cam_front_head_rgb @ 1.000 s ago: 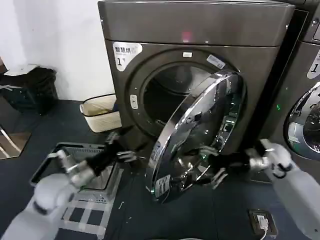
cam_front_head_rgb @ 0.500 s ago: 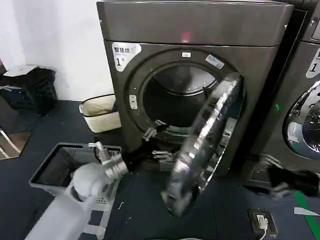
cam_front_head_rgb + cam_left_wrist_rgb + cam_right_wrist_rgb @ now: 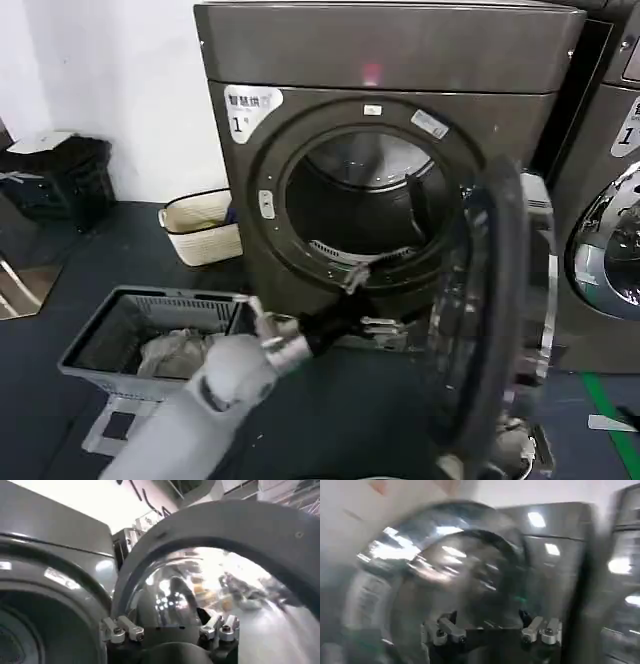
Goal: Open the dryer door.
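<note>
The dryer (image 3: 380, 60) is a boxy dark grey machine with a brushed metallic skin, a white label at its upper left corner, and a round opening ringed by a dark recessed collar, through which the ribbed steel drum (image 3: 365, 195) shows. The door (image 3: 490, 320) stands swung wide on the machine's right side, nearly edge-on in the head view: a thick round disc, dark bulging glass inside a broad grey inner frame, with the shiny chrome rim catching reflections at its outer edge. In the left wrist view the same door (image 3: 220, 555) arches close over the camera, its domed glass mirroring the room. A second grey machine (image 3: 610, 250) with its own chrome-rimmed round door stands just beside, to the right. On the dark floor lie a grey slotted plastic basket (image 3: 150, 330) holding pale cloth, a cream woven-looking bin (image 3: 200, 228) against the white wall, and a black crate (image 3: 60, 180) farther left. The left gripper (image 3: 368, 300) reaches forward below the drum opening, between basket and door, its fingers (image 3: 385, 324) spread and holding nothing. The right gripper (image 3: 492, 630) faces a blurred chrome-rimmed door, probably at close range, with its fingers likewise spread apart.
</note>
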